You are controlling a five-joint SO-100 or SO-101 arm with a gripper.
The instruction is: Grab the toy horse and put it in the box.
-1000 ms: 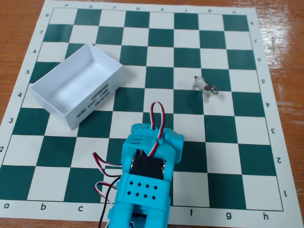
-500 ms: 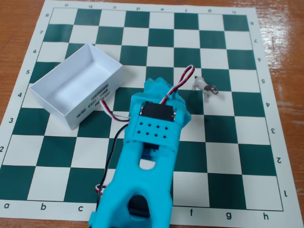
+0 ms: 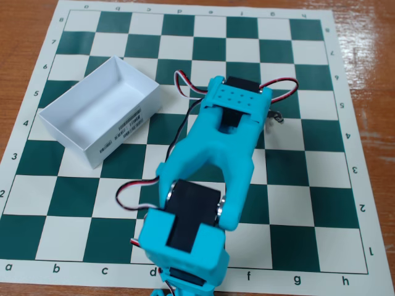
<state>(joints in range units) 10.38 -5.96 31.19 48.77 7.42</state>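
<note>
Though arm blocks, horse (perhaps) peeks.

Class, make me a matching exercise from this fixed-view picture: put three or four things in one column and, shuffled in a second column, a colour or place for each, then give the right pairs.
Things:
1. the box
2. the robot arm
3. the toy horse
4. the chessboard mat

Descriptions:
A. turquoise, reaching up the middle of the picture
B. green and cream squares, lying on a wooden table
C. white, empty, in the left part of the mat
D. tiny, peeking out just right of the arm's upper end

Pairs: 1-C, 2-A, 3-D, 4-B
</note>
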